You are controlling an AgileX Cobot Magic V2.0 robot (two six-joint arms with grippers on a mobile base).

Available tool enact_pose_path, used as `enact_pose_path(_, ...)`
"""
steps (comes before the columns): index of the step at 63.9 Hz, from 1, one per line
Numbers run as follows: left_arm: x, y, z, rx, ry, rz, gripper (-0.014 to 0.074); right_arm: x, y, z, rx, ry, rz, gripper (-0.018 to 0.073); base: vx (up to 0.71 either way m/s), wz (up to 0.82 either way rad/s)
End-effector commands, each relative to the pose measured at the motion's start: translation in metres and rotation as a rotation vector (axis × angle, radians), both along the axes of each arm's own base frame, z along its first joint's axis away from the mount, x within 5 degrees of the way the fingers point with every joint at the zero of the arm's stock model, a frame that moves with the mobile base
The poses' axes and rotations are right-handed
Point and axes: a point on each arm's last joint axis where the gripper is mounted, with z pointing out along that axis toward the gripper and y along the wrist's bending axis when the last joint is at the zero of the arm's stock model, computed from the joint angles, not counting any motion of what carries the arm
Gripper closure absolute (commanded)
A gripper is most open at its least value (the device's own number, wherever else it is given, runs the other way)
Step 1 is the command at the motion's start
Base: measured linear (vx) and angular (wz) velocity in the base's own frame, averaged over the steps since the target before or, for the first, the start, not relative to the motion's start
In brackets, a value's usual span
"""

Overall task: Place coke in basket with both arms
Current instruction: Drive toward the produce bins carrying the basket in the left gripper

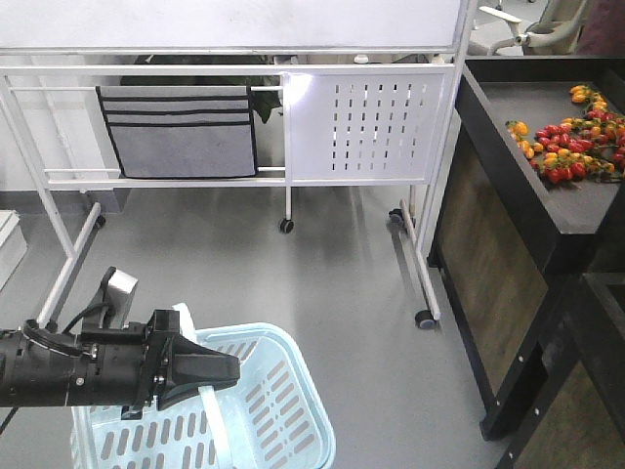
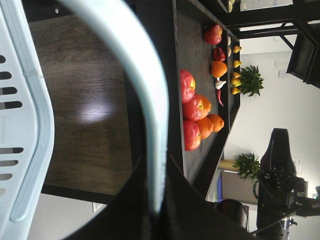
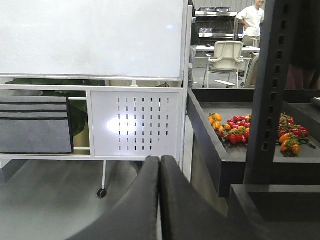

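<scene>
Left hand (image 2: 156, 167) gripping basket handle (image 2: 145, 100), right hand (image 3: 159, 167) closed

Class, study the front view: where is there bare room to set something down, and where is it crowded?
The grey floor between the whiteboard stand and the basket is bare. The black tray has a bare strip along its near rim; its middle and right are crowded with tomatoes.
</scene>
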Motion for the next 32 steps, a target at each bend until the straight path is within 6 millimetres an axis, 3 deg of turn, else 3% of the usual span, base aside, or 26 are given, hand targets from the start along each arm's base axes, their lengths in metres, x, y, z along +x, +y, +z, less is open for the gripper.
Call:
enact_pose_path(1, 0.0017, -0.0044, 0.0211, -0.102, -0.057, -0.01, 0.0602, 0.0004, 0.0006, 0.0038, -0.011, -0.063, 0.006, 0.0569, 0.18, 0.05)
enact_pose_path(32, 0.0017, -0.0044, 0.0211, -0.102, -0.057, -0.01, 0.0602, 0.0004, 0.0006, 0.0038, -0.011, -0.063, 0.006, 0.0569, 0.17, 0.02)
